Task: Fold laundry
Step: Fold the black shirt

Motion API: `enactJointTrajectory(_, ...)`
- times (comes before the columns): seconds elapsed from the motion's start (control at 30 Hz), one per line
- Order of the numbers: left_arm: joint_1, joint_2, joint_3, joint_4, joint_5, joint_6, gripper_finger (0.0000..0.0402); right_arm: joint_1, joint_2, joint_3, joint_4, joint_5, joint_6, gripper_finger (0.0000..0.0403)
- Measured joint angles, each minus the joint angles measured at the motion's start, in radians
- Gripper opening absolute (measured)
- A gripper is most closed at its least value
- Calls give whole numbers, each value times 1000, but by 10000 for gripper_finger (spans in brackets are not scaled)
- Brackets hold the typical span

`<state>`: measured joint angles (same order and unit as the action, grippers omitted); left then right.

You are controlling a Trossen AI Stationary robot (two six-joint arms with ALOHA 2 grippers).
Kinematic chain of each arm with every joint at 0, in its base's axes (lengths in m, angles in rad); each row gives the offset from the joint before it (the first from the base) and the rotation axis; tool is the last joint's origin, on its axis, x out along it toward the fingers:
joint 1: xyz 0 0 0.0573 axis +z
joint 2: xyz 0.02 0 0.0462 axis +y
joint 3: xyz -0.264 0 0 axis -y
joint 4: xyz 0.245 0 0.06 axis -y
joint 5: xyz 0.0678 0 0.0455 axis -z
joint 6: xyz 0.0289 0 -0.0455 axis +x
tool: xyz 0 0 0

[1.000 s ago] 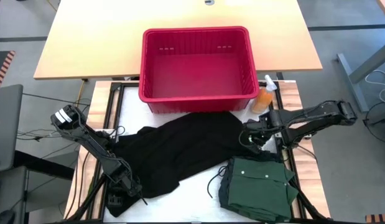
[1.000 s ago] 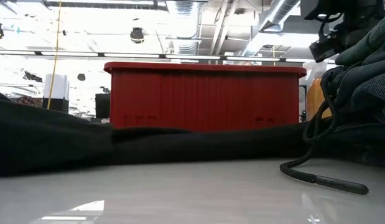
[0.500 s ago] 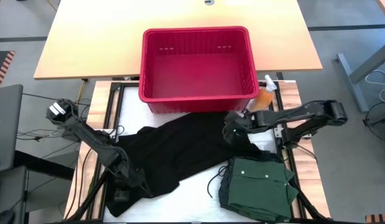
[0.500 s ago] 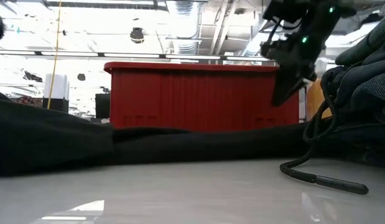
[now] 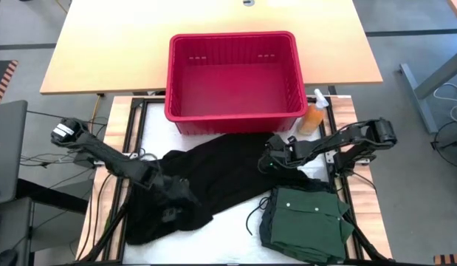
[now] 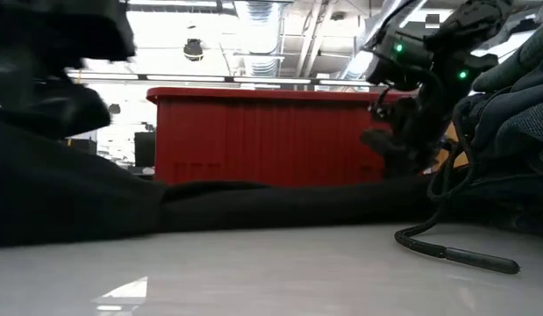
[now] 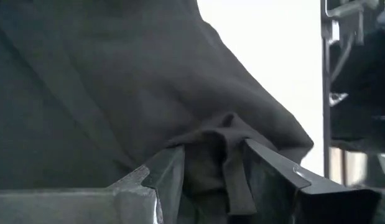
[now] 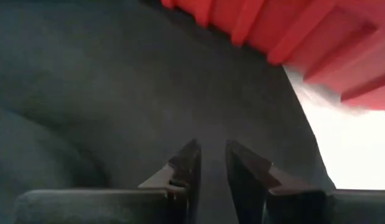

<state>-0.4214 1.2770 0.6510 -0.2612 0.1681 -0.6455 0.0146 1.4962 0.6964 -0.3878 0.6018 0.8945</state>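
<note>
Left arm: reaches from the left edge of the high view down toward lower centre, elbow out at the left, wrist low over the cloth.
Left gripper [image 5: 171,193]: jaws closed on a bunched fold of the black garment [image 5: 213,174]; the left wrist view shows the fold pinched between the two fingers [image 7: 276,177].
Right arm: comes in from the right of the high view, stretched leftward and bent down at the wrist.
Right gripper [image 5: 271,157]: at the garment's right part, just below the red basket [image 5: 233,111]; jaws narrowly parted over the fabric, and whether they pinch it cannot be told.
Black garment: spread across the middle of the white bench [image 5: 235,214], from lower left up to the basket's front wall.
Green shirt [image 5: 308,222]: folded, lower right of the high view.
Orange spray bottle [image 5: 314,114]: upright, beside the basket's right corner.
</note>
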Motion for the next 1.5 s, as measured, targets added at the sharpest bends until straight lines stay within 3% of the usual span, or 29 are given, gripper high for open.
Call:
enactJointTrajectory(0.23, 223, 0, 0, 47, 23, 129, 153, -31, 62, 1, -97, -117, 89, 98)
enactJointTrajectory(0.47, 355, 0, 0, 57, 306, 94, 153, -14, 108, 6, -163, -121, 130, 97)
enactJointTrajectory(0.7, 311, 0, 0, -162, 391, 80, 153, -14, 107, 6, -347, -178, 130, 97)
enactJointTrajectory(0.9, 248, 0, 0, -313, 268, 79, 153, -12, 111, 2, -516, -208, 153, 97)
enactJointTrajectory(1.07, 212, 0, 0, -308, 216, 24, 153, 25, 113, 0, -630, -304, 105, 97)
enactJointTrajectory(1.17, 187, 0, 0, -306, 164, 7, 153, 53, 100, -1, -637, -388, 8, 97)
enactJointTrajectory(1.3, 152, 1, -7, -292, 124, -37, 153, 75, 38, -2, -631, -420, -12, 97)
enactJointTrajectory(1.5, 59, 66, -132, -92, 291, -196, 153, 62, -152, 18, -644, -431, 25, 97)
